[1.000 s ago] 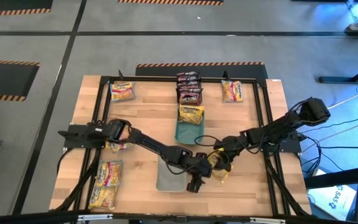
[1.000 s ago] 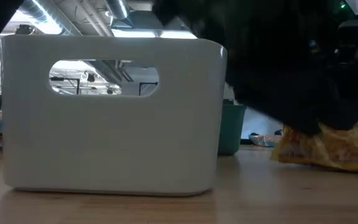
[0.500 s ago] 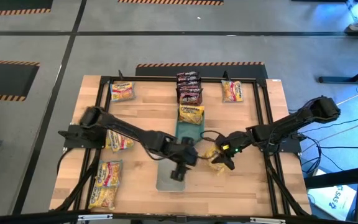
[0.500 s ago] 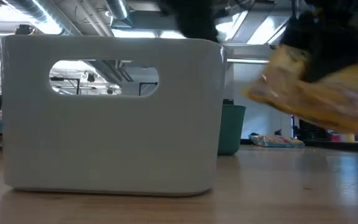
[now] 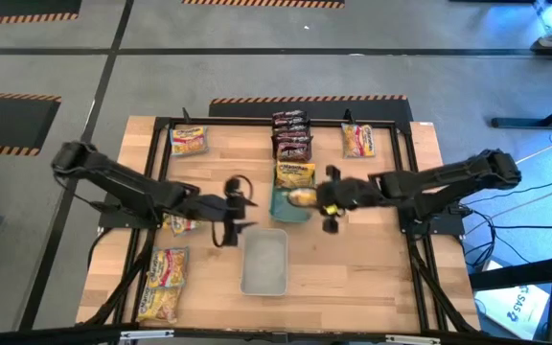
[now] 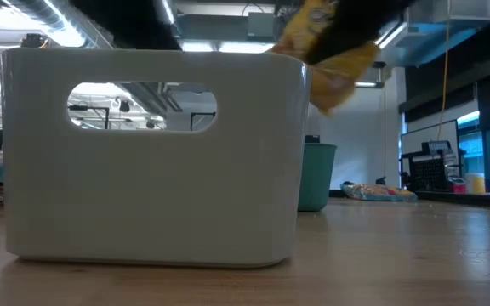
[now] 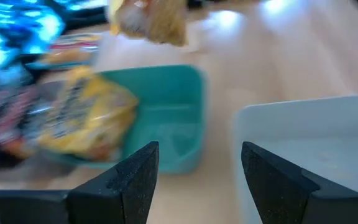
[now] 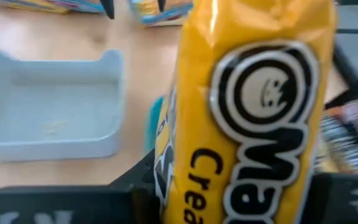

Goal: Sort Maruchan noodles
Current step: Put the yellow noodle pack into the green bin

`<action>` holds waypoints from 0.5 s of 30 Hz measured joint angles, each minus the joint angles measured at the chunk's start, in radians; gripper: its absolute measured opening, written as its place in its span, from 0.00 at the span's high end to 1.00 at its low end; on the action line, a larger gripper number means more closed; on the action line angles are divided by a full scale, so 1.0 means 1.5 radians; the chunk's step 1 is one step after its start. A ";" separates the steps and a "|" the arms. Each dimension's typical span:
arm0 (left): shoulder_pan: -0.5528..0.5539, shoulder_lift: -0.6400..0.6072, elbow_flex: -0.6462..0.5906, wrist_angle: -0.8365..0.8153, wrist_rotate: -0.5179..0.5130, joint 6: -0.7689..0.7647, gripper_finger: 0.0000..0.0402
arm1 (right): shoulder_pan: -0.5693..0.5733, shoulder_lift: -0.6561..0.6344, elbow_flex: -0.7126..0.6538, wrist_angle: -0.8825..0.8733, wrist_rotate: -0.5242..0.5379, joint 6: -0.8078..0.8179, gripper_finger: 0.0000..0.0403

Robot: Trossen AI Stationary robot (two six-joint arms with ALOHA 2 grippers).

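Now the pale grey rectangular plastic tray (image 5: 264,263) at six o'clock on the wooden table (image 5: 372,278) sits clear, the left gripper (image 5: 226,226) having swung back to its ten o'clock, fingers spread and empty. Smaller, the teal plastic tray (image 5: 281,205) at centre already holds a yellow packet. The right gripper (image 5: 326,203) has carried its clenched yellow crinkly Maruchan noodle packet (image 5: 302,197) from the table up over that teal tray, so a drop there looks imminent.

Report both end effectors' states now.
Left end effector: open, holding nothing.
Right end effector: shut on a yellow noodle packet, above the teal tray.
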 joint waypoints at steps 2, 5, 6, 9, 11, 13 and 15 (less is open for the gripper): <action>0.007 -0.035 -0.035 -0.001 -0.029 -0.002 0.44 | -0.034 0.035 0.047 -0.021 -0.024 -0.027 0.73; 0.018 -0.068 -0.071 -0.005 -0.036 -0.004 0.44 | -0.081 0.096 0.126 -0.098 -0.066 -0.054 0.73; 0.018 -0.074 -0.076 -0.004 -0.034 -0.005 0.44 | -0.097 0.120 0.156 -0.122 -0.083 -0.060 0.72; 0.017 -0.078 -0.087 -0.001 -0.032 -0.025 0.44 | -0.140 0.192 0.237 -0.221 -0.137 -0.087 0.72; 0.012 -0.077 -0.091 -0.004 -0.023 -0.065 0.44 | -0.165 0.238 0.276 -0.277 -0.163 -0.111 0.72; 0.010 -0.072 -0.092 0.000 -0.005 -0.103 0.44 | -0.183 0.277 0.302 -0.303 -0.183 -0.137 0.72; 0.009 -0.071 -0.094 -0.005 0.005 -0.110 0.44 | -0.197 0.307 0.318 -0.321 -0.199 -0.160 0.72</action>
